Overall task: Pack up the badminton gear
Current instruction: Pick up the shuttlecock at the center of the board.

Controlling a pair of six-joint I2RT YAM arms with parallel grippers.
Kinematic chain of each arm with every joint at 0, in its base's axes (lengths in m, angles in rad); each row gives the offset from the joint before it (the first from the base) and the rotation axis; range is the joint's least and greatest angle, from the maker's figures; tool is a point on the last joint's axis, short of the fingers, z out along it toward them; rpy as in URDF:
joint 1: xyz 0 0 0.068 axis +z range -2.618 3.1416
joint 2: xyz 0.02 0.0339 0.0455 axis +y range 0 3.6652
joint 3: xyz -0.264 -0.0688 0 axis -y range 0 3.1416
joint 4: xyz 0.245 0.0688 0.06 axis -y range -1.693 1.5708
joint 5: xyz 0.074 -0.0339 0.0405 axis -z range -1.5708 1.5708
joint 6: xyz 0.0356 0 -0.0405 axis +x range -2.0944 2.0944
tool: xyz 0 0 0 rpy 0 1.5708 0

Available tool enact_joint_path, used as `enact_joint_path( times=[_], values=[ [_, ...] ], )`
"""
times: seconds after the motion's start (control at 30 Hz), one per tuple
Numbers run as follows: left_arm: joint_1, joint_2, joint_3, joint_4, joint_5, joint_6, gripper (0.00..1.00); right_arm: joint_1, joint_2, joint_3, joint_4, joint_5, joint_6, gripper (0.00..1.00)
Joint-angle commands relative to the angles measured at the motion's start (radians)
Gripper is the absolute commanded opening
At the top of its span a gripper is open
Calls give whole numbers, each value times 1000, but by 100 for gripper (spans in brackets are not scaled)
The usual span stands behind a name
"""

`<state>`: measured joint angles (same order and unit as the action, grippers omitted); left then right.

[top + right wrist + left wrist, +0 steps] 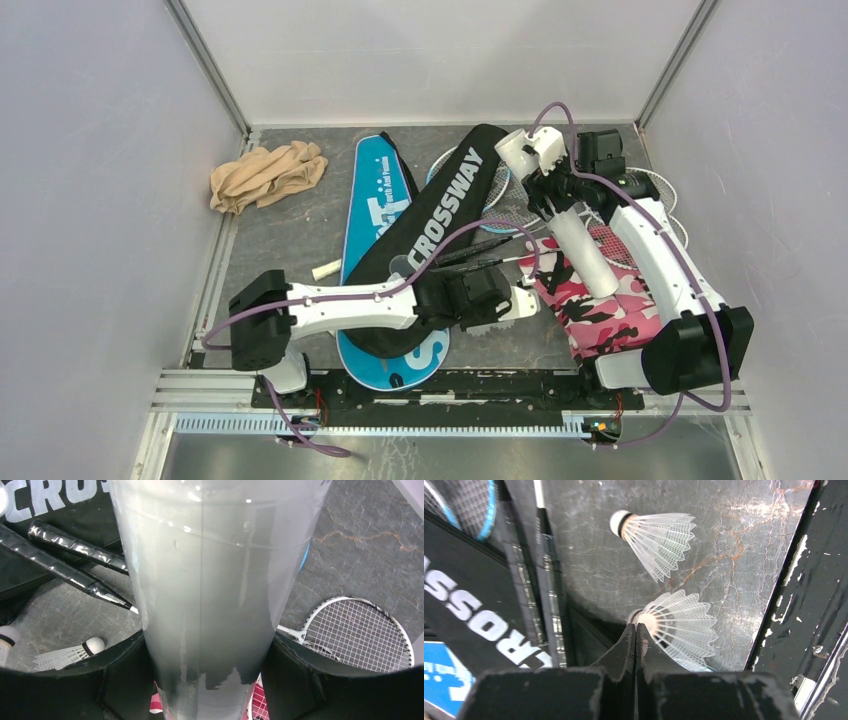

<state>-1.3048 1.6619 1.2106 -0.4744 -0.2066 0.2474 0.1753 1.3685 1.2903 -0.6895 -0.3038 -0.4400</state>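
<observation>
White feathers fan out just past your left gripper (635,630): its fingers are pressed flat together, tips right at the cork of the nearer shuttlecock (684,630), and you cannot tell whether they catch it. A second shuttlecock (656,540) lies apart on the grey table (734,555). Your right gripper (210,660) clasps the long white tube (205,580) over the pink camouflage bag (600,320), near the silver racket (360,635).

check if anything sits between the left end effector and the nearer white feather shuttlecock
Nothing visible does. The left end effector has its shut tips right at the cork of the nearer white feather shuttlecock. The black CROSSWAY racket cover and dark racket handles lie off to one side, not between.
</observation>
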Motion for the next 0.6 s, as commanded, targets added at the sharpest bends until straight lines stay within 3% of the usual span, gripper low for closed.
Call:
enact_joint_path(
  times=[0.0,0.2,0.57],
  values=[
    [4,-90,65,-29,-29,97,2,-2,-5,67,-16,-71,-51,9],
    [114,-148,175,-148,177,69,2,-2,-12,70,-61,-155,-116,10],
    [539,-258,399,-249,626,-69,2,16,-34,47,-137,-251,-256,12]
  ],
)
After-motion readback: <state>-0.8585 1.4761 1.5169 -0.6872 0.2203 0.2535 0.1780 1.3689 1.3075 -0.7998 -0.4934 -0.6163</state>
